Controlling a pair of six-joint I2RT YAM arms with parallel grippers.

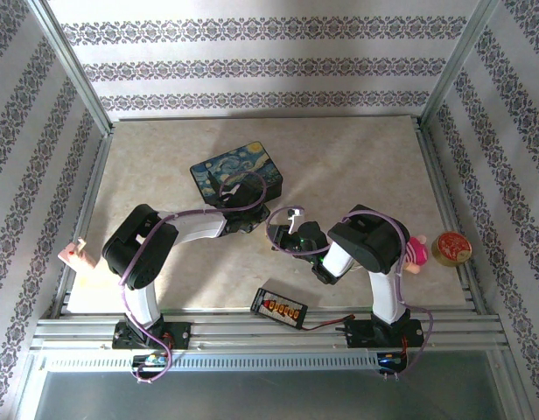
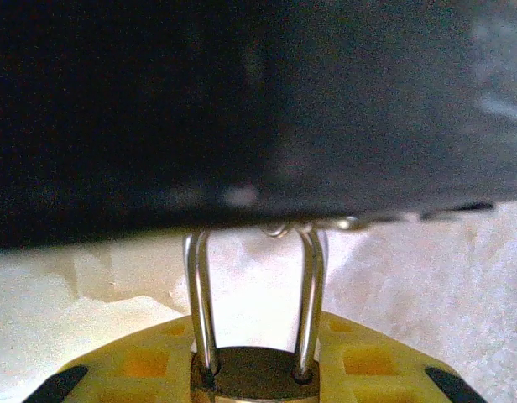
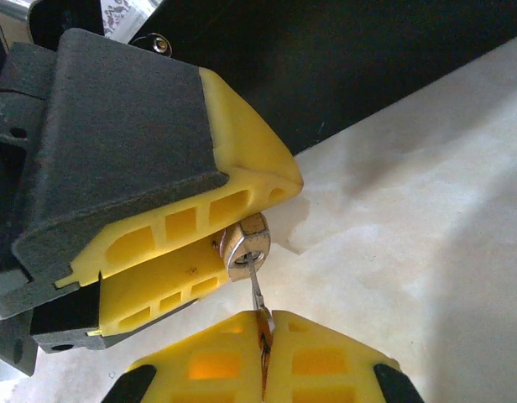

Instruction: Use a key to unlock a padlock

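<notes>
Looking down from the top external camera, the left gripper (image 1: 250, 216) and right gripper (image 1: 285, 234) meet nose to nose mid-table. The painted box (image 1: 239, 171) is just at their 12 o'clock and the round tin (image 1: 451, 248) lies well off at 3 o'clock.

From the left wrist, the brass padlock (image 2: 254, 375) sits pinched between the left gripper's yellow fingers (image 2: 401, 357). Its shackle (image 2: 309, 294) has both legs seated, points to 12 o'clock and comes close to the box's dark side.

From the right wrist, the right gripper is clamped tight on the key (image 3: 258, 290), whose tip stands at the keyhole (image 3: 253, 257) at 12 o'clock. How deep it sits is hard to tell, though it looks barely entered.

The risks, as I judge them:
- Turning before the blade is home could bend the thin key or slip it in the pads.
- Pushing off-axis could swivel the padlock in its pinch.
- The shackle may foul the box when it springs.
</notes>
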